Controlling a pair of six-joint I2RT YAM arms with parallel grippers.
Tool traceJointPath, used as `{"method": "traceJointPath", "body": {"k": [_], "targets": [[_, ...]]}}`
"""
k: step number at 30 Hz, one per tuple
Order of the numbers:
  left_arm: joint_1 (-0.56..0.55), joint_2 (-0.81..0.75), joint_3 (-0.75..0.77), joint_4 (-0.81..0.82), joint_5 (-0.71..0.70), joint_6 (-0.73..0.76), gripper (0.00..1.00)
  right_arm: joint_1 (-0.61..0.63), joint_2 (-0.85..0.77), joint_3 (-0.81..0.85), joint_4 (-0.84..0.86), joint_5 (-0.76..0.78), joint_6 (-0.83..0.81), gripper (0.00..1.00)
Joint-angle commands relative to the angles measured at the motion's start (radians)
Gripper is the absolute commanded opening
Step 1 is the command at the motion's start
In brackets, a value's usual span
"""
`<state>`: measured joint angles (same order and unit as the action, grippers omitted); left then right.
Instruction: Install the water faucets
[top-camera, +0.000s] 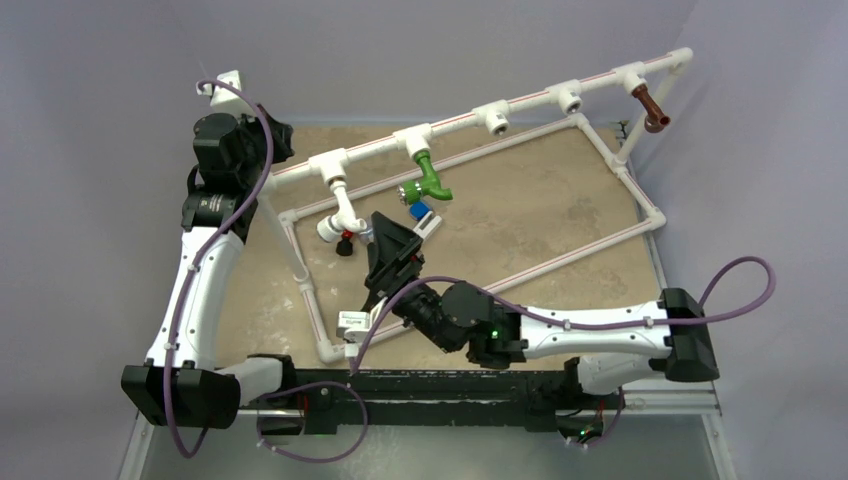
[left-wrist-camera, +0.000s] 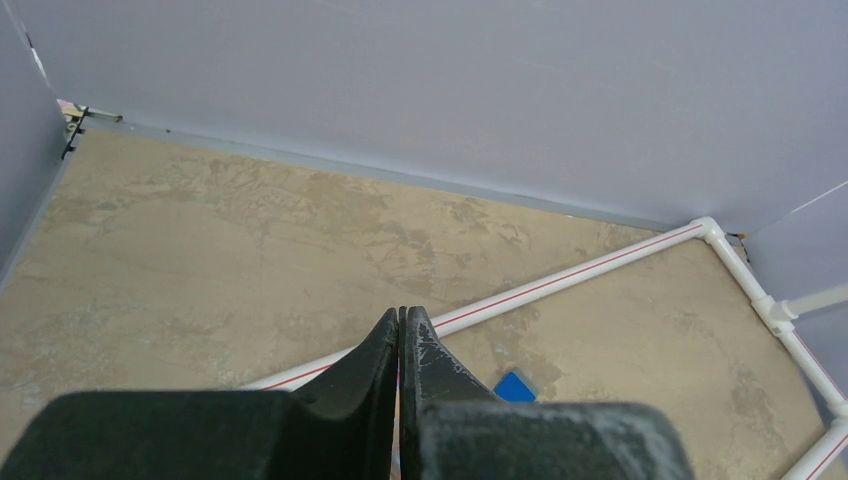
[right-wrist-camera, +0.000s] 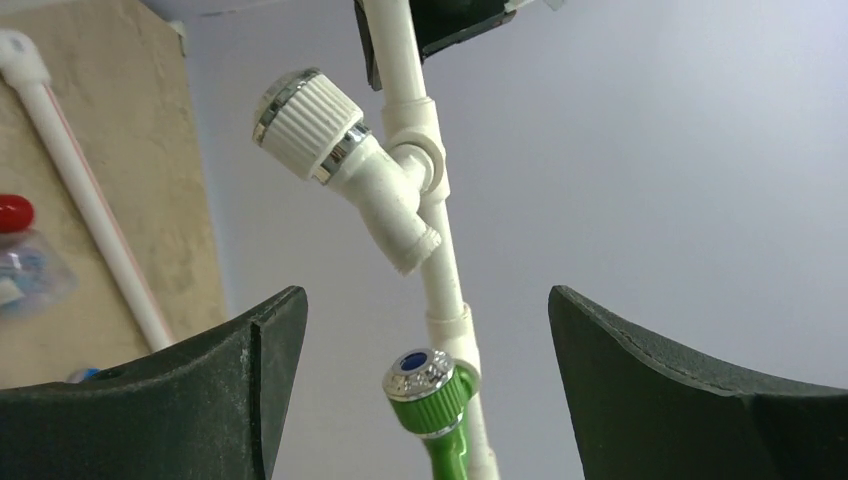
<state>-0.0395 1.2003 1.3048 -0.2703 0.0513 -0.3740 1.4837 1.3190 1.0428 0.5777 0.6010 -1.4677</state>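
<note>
Three water faucets hang from the white pipe frame's top rail (top-camera: 520, 100). The white one (top-camera: 338, 212) with a silvery round knob (right-wrist-camera: 305, 120) is at the left, the green one (top-camera: 430, 180) sits beside it, and the brown one (top-camera: 652, 108) is at the far right. My right gripper (top-camera: 395, 235) is open just below the white and green faucets. In the right wrist view the green faucet's knob (right-wrist-camera: 430, 390) shows between its wide-apart fingers (right-wrist-camera: 425, 295), untouched. My left gripper (top-camera: 283, 140) is shut on nothing near the rail's left end, its tips (left-wrist-camera: 402, 315) pressed together.
A small blue-and-white block (top-camera: 422, 215) lies on the tan table under the green faucet, also seen as a blue block (left-wrist-camera: 514, 386). A small black item with a red top (top-camera: 347, 243) sits beside the white faucet. Two open tees (top-camera: 492, 118) remain between green and brown. Walls enclose the table.
</note>
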Motion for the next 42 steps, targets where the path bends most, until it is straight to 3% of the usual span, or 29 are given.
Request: {"method": "traceJointPath", "body": {"k": [1,15,20,32,34,38,39,42], "targets": [[0.012,0.059,-0.073,-0.197,0.02,0.014,0.0,-0.002,0.058,0.043,0.155,0.042,-0.254,0.91],[0.013,0.059,-0.073,-0.198,0.025,0.015,0.0,-0.056,0.249,0.181,0.188,0.06,-0.411,0.88],[0.013,0.059,-0.073,-0.198,0.025,0.015,0.0,-0.078,0.291,0.221,0.179,0.056,-0.404,0.81],[0.02,0.061,-0.072,-0.198,0.038,0.012,0.0,-0.09,0.354,0.245,0.201,0.073,-0.365,0.52],[0.021,0.061,-0.072,-0.198,0.04,0.012,0.0,-0.089,0.366,0.244,0.224,0.091,-0.351,0.4],[0.02,0.061,-0.072,-0.198,0.042,0.012,0.0,-0.083,0.399,0.26,0.238,0.132,-0.251,0.04],[0.021,0.061,-0.072,-0.198,0.042,0.012,0.0,-0.082,0.403,0.263,0.237,0.14,-0.221,0.0],[0.021,0.06,-0.072,-0.198,0.042,0.012,0.0,-0.082,0.408,0.265,0.263,0.148,-0.114,0.0]]}}
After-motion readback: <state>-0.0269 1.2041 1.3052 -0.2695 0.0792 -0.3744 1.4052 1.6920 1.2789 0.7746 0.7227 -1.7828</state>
